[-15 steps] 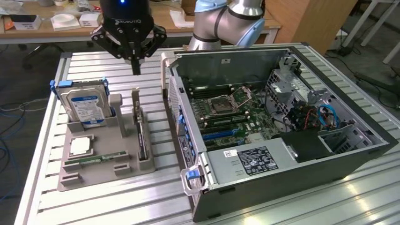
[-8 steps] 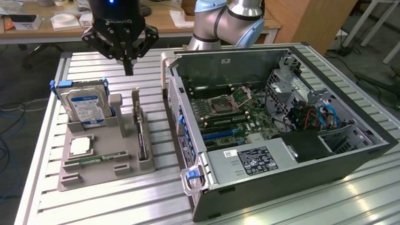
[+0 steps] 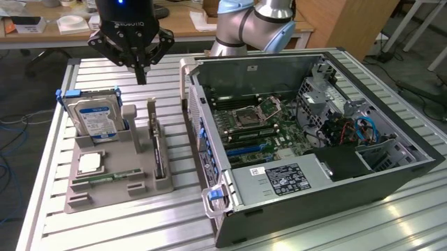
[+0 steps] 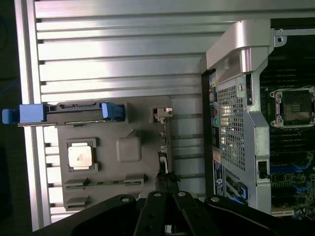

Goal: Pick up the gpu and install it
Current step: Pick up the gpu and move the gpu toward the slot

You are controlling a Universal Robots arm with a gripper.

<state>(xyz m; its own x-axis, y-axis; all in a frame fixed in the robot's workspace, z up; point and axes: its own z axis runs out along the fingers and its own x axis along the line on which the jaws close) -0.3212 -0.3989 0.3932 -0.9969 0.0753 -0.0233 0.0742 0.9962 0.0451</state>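
Observation:
The gpu [image 3: 158, 149] is a thin dark card standing edge-on in a slot along the grey holder tray's [image 3: 133, 172] side nearest the computer case. In the wrist view the gpu [image 4: 164, 147] is a slim dark line along the tray's edge. My gripper [image 3: 142, 77] hangs high above the tray, a little to the exterior view's left of the card's line. Its fingers point down, shut, with nothing between them. In the wrist view my gripper [image 4: 166, 197] sits high over the card's near end.
The tray also holds a silver blue-labelled hard drive [image 3: 96, 119], a CPU chip [image 3: 91, 163] and a green memory stick [image 3: 104, 178]. An open computer case [image 3: 391, 172] lies at the exterior view's right, its motherboard [image 3: 258, 130] exposed. The ribbed metal table [image 3: 104, 73] surrounds both.

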